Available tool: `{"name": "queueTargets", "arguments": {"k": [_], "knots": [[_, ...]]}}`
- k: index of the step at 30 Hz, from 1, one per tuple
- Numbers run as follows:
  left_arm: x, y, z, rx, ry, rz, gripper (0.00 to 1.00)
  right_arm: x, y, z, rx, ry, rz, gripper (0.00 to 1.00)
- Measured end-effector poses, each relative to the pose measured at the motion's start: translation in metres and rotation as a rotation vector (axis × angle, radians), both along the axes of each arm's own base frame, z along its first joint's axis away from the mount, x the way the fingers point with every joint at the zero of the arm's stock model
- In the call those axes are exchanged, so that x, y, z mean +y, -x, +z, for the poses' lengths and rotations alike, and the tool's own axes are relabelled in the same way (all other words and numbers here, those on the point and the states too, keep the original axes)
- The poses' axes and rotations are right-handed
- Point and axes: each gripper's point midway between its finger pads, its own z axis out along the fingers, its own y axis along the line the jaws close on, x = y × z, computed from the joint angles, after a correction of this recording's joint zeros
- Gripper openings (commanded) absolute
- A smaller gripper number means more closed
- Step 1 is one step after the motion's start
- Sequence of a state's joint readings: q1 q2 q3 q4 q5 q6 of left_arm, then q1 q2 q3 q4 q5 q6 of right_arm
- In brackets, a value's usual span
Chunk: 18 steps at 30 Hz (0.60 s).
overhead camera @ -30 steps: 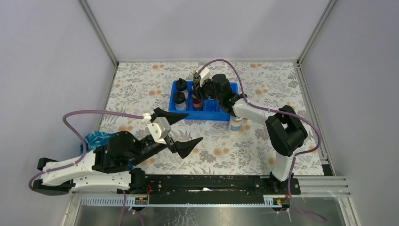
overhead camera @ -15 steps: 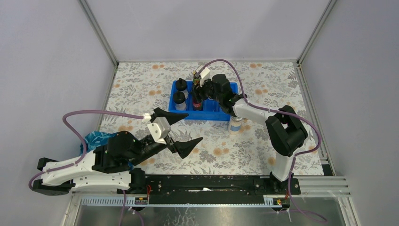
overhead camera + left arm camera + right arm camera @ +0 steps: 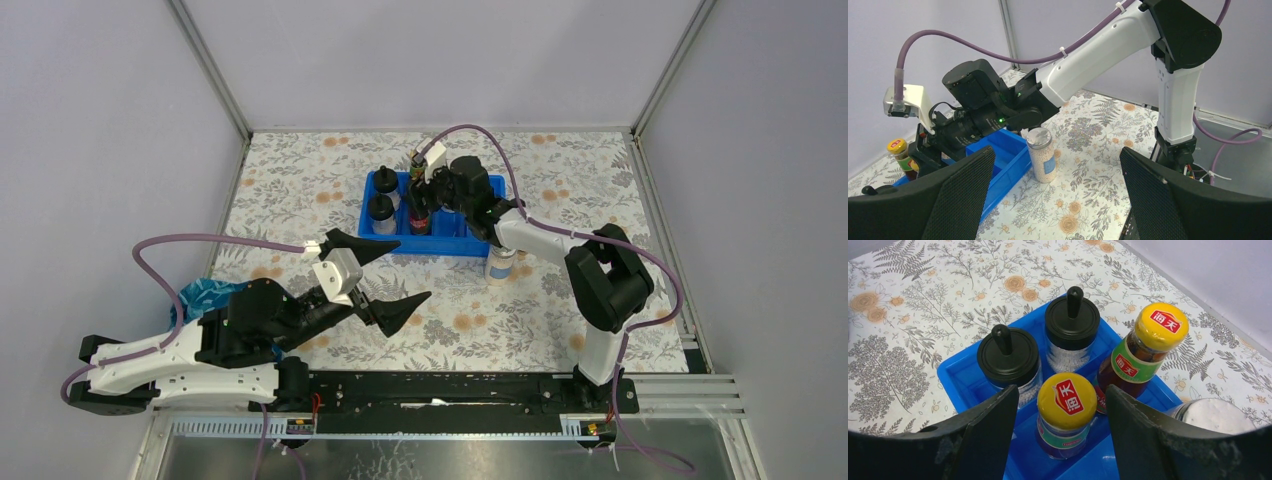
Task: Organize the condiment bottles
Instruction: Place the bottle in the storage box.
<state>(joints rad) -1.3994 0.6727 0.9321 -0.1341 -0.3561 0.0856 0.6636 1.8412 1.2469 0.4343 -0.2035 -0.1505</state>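
Note:
In the right wrist view my right gripper (image 3: 1062,391) hangs open over the blue tray (image 3: 955,374). A yellow-capped, red-labelled bottle (image 3: 1067,399) stands upright between the jaws with a gap on each side. Two black-domed clear bottles (image 3: 1008,356) (image 3: 1072,320) stand in the tray behind it. A second yellow-capped bottle (image 3: 1164,326) stands at the tray's far edge; I cannot tell whether it is inside. A silver-lidded jar (image 3: 500,265) of white grains stands on the table in front of the tray. My left gripper (image 3: 408,272) hovers wide open and empty near the front left.
The floral table is walled on three sides. A crumpled blue bag (image 3: 200,295) lies beside the left arm. From the left wrist the silver-lidded jar (image 3: 1040,155) stands by the tray's corner (image 3: 1008,150) under the right arm.
The right gripper's jaws have spread apart off the yellow-capped bottle, which stays standing in the tray. The left arm has not moved.

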Motion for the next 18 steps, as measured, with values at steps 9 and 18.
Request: {"name": "queueTargets", "arguments": {"k": [9, 18], "knots": [[0.000, 0.000, -0.002, 0.001, -0.003, 0.002, 0.99, 0.001, -0.002, 0.023, -0.017, -0.009, 0.002, 0.77], [0.001, -0.002, -0.002, 0.003, -0.002, 0.015, 0.99, 0.000, 0.000, 0.066, -0.079, -0.055, 0.002, 0.81]]}}
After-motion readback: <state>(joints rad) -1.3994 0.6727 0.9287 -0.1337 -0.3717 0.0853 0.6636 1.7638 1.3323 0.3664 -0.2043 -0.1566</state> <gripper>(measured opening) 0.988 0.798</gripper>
